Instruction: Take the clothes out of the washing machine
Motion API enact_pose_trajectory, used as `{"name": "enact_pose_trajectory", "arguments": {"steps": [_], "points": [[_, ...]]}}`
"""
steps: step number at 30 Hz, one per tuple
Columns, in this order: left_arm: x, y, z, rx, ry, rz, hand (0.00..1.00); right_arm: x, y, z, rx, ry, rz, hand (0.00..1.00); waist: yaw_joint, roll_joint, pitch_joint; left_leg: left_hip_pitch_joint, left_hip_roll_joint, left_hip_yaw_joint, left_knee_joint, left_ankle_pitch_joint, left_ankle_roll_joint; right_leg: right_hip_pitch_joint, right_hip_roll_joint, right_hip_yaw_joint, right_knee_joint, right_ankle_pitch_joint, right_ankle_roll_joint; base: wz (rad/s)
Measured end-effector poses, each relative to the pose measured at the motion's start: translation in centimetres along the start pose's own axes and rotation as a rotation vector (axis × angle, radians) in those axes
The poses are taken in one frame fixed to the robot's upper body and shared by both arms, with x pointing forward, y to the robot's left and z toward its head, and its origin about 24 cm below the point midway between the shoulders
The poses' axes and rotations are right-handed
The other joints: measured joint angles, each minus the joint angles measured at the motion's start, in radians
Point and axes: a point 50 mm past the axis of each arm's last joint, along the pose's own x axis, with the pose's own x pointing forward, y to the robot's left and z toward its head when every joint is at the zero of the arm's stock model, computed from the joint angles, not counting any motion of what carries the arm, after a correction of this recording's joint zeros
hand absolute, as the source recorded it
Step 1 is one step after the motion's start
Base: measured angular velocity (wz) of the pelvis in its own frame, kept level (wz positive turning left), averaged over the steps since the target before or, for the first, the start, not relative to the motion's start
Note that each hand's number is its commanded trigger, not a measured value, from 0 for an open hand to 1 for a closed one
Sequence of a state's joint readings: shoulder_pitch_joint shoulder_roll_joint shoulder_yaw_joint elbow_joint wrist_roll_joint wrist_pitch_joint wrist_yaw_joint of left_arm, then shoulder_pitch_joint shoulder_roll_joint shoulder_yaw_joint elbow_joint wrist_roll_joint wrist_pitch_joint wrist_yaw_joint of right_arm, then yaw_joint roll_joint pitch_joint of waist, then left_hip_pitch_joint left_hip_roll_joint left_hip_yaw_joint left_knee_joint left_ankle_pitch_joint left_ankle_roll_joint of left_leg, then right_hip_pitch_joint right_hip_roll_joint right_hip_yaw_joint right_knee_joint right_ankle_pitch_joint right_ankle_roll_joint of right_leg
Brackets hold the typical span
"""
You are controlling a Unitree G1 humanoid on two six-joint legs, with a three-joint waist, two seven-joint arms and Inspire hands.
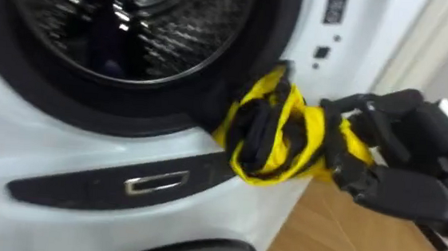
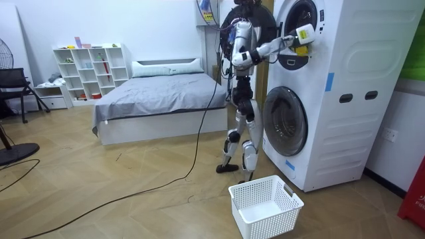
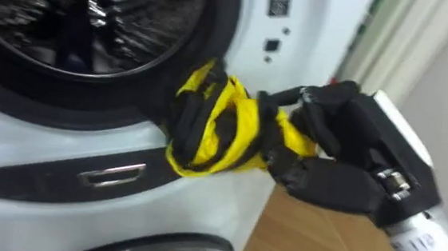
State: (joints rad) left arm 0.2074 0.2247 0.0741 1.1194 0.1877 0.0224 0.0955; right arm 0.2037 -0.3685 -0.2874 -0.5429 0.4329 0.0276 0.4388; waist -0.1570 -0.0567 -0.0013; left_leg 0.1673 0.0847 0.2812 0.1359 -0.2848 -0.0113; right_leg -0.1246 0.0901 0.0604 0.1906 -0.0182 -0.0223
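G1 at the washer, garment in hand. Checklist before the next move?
1. Grip: right hand curled round the yellow-and-black garment: ok.
2. Garment out of the upper drum: ok, bunched at the door ring's lower right.
3. Garment free of the ring: cannot tell, they overlap.
4. Target: white laundry basket upright on the floor before the washing machine: ok.
5. Basket directly under the hand: cannot tell.
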Motion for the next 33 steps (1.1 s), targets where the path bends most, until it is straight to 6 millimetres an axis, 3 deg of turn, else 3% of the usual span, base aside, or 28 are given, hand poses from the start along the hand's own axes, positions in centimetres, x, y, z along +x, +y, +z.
{"name": "enact_pose_trajectory", "arguments": {"steps": [4,9,16,22,24,29,30,33], "points": [[0.1,0.4,0.3,0.004,-0.008,0.005,0.0,-0.8,-0.8,-1.0,0.002,0.078,-0.061,1.0,-0.025,-0.002,-0.0009,0.001,0.006,0.088,0.0,-0.004,-0.006,-0.043,0.022,0.074,0.026,0.006,-0.001,-0.6],[0.2,1.0,0.8,0.01,-0.021,0.003,0.0,-1.3,-1.4,-1.0,-0.021,0.099,-0.083,1.0,-0.077,0.005,0.0055,0.002,0.007,0.157,0.01,-0.019,-0.015,-0.072,0.049,0.121,0.051,0.007,-0.004,-0.42],[0.2,0.9,0.5,-0.004,-0.01,-0.031,0.0,-2.5,-2.2,-3.2,-0.005,0.224,-0.096,1.0,-0.128,0.007,0.0054,-0.008,0.025,0.235,0.045,-0.056,-0.024,-0.104,0.084,0.18,0.073,0.013,-0.009,-0.33],[0.3,0.6,0.9,0.039,-0.005,-0.079,0.0,-2.8,-2.5,-3.7,-0.035,0.269,-0.08,1.0,-0.154,0.024,0.0069,-0.017,0.024,0.293,0.048,-0.059,-0.025,-0.137,0.094,0.194,0.086,0.018,-0.008,-0.26],[0.4,0.4,1.3,0.046,-0.006,-0.098,0.0,-3.0,-2.5,-4.1,-0.021,0.286,-0.062,1.0,-0.155,0.031,0.0106,-0.017,0.024,0.308,0.052,-0.06,-0.025,-0.14,0.099,0.207,0.088,0.02,-0.007,-0.24],[0.4,-0.5,2.0,0.033,-0.017,-0.139,0.0,-3.7,-2.6,-5.6,0.016,0.357,-0.051,1.0,-0.15,0.053,0.0102,-0.018,0.023,0.333,0.053,-0.063,-0.028,-0.158,0.108,0.21,0.104,0.02,-0.007,-0.17],[0.4,-0.7,2.3,0.051,-0.026,-0.149,0.0,-3.9,-2.5,-6.2,0.027,0.38,-0.053,1.0,-0.151,0.063,0.0128,-0.019,0.023,0.333,0.053,-0.063,-0.028,-0.158,0.108,0.209,0.103,0.02,-0.007,0.04],[0.5,-1.2,3.3,0.075,-0.051,-0.167,0.0,-5.0,-1.7,-9.4,0.102,0.504,-0.051,1.0,-0.143,0.074,0.0077,-0.024,0.021,0.337,0.047,-0.065,-0.029,-0.163,0.105,0.209,0.104,0.021,-0.009,0.02]]}}
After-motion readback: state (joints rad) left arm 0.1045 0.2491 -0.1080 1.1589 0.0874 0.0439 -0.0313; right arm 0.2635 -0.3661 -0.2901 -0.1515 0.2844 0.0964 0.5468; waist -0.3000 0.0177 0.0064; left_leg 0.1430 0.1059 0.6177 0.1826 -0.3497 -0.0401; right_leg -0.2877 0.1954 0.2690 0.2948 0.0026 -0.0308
